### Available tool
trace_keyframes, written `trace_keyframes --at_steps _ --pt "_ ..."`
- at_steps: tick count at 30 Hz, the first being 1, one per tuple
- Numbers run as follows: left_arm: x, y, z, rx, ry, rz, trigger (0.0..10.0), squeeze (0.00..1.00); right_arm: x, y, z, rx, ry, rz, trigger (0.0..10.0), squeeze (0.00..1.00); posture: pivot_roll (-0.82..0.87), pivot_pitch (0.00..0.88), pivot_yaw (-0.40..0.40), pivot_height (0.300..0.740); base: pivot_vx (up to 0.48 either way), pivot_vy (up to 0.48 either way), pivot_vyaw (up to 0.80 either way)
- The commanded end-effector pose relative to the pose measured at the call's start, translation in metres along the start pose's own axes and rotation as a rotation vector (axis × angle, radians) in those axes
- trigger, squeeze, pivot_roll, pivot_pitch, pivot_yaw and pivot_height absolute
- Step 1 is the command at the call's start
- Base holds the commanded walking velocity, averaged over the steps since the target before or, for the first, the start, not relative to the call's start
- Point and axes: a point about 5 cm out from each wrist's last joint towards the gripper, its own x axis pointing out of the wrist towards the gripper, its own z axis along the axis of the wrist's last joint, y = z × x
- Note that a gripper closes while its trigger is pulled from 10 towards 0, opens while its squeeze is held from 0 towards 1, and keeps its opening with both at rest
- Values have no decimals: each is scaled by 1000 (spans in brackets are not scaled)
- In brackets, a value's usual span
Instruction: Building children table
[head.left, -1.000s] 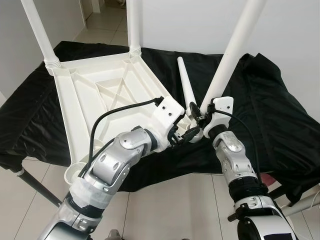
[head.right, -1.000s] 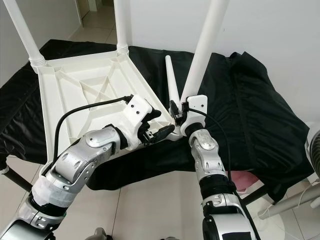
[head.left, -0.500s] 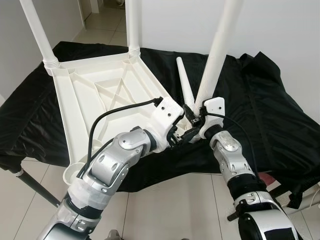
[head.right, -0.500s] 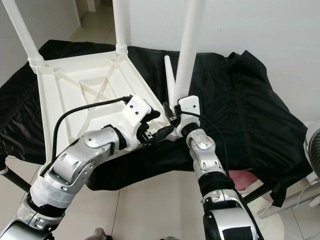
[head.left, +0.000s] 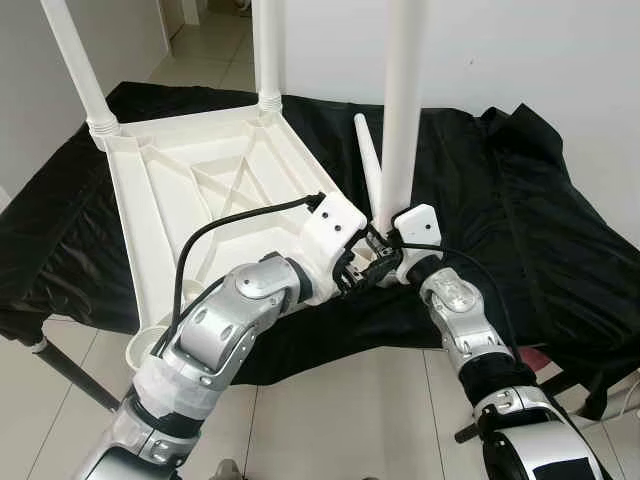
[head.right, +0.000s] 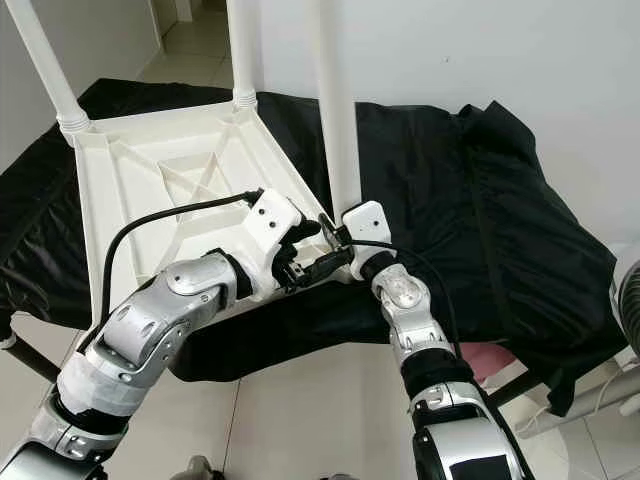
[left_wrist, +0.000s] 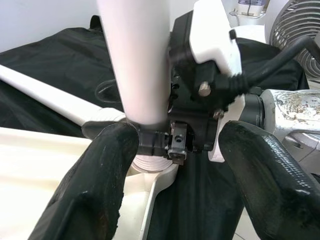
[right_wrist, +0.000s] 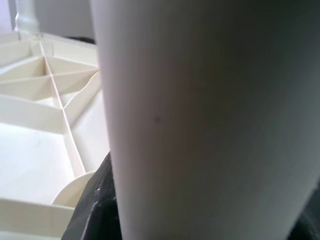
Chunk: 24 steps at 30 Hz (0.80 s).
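The white table top (head.left: 200, 190) lies upside down on a black cloth. Two white legs (head.left: 75, 60) (head.left: 266, 50) stand in its far corners. My right gripper (head.left: 384, 243) is shut on the base of a third leg (head.left: 400, 100), which stands almost upright over the near right corner socket (left_wrist: 150, 165). The right wrist view looks straight at that leg (right_wrist: 210, 120). My left gripper (head.left: 362, 272) is open at the same corner, its fingers (left_wrist: 100, 185) spread on either side of the leg's base. A fourth leg (head.left: 368, 160) lies loose on the cloth behind.
The black cloth (head.left: 520, 220) covers the work table and hangs over its near edge. Tiled floor (head.left: 340, 410) lies below. A fan (head.right: 628, 300) stands at the far right. A white wall (head.left: 560, 50) is behind.
My right gripper has swung the held leg from leaning right to nearly upright and shifted left towards the corner socket. The left gripper has stayed at the corner.
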Motion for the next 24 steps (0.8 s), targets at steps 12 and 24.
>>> trace_keyframes --at_steps 12,24 --pt "1 -2 7 18 -10 -57 10000 0 -9 4 -35 201 186 -57 10000 0 46 76 -36 740 0 0 0" --pt "0 -2 8 15 -9 -45 10000 0 -7 -3 -42 334 250 -149 10000 0 52 81 -49 740 0 0 0"
